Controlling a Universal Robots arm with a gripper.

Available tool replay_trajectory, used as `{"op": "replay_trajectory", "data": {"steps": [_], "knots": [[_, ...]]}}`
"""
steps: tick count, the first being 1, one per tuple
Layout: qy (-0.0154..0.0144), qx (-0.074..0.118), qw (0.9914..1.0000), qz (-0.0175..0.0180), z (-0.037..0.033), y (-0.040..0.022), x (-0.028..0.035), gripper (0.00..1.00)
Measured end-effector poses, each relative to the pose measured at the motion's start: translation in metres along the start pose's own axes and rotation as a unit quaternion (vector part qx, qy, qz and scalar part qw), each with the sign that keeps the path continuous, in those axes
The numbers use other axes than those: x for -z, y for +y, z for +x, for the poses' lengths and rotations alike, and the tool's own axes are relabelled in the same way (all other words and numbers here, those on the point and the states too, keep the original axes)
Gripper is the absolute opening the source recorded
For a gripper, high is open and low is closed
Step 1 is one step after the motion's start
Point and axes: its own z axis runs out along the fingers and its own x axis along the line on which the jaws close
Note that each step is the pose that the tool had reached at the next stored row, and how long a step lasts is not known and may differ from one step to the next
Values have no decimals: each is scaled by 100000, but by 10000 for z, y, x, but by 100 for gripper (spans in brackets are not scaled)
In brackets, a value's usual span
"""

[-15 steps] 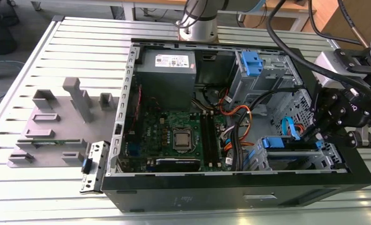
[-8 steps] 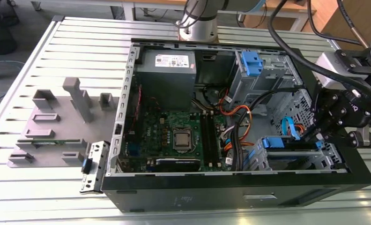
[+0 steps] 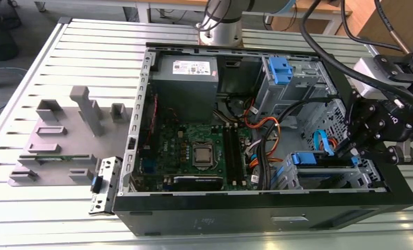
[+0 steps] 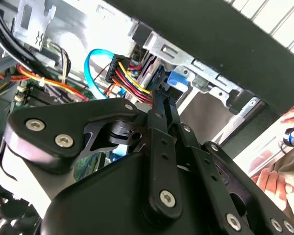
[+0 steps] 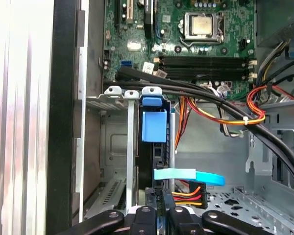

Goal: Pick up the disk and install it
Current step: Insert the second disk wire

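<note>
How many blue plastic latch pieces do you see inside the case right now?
2 in the exterior view: one blue latch on the upper drive cage, one blue latch on the lower bay beside the gripper. Cables may hide others.

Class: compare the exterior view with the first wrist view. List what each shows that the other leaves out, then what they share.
Exterior view's own: the grey fixture blocks on the slatted table, the power-supply box, and the black computer case as a whole.

First wrist view's own: a look down the drive bay, with a wired connector near the gripper.

Shared: the processor socket, the blue latch tab, the light-blue cable, and the gripper at the bay.
</note>
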Motion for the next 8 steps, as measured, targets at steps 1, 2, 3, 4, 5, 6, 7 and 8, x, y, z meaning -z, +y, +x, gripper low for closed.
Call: {"op": "replay_trajectory", "data": {"steps": [1,2,3,4,5,6,7,8], "knots": [[-3,-8,100000,-55,0,1,0,16],[-3,-8,100000,-106,0,1,0,16],[5,-1,100000,-154,-1,0,1,16],[11,-4,100000,-185,0,0,1,16],[-2,-2,100000,-186,0,0,1,16],[-29,0,100000,-187,-1,0,-1,16],[-60,1,100000,-188,-3,0,-4,16],[-72,2,100000,-191,-4,0,-5,16]]}}
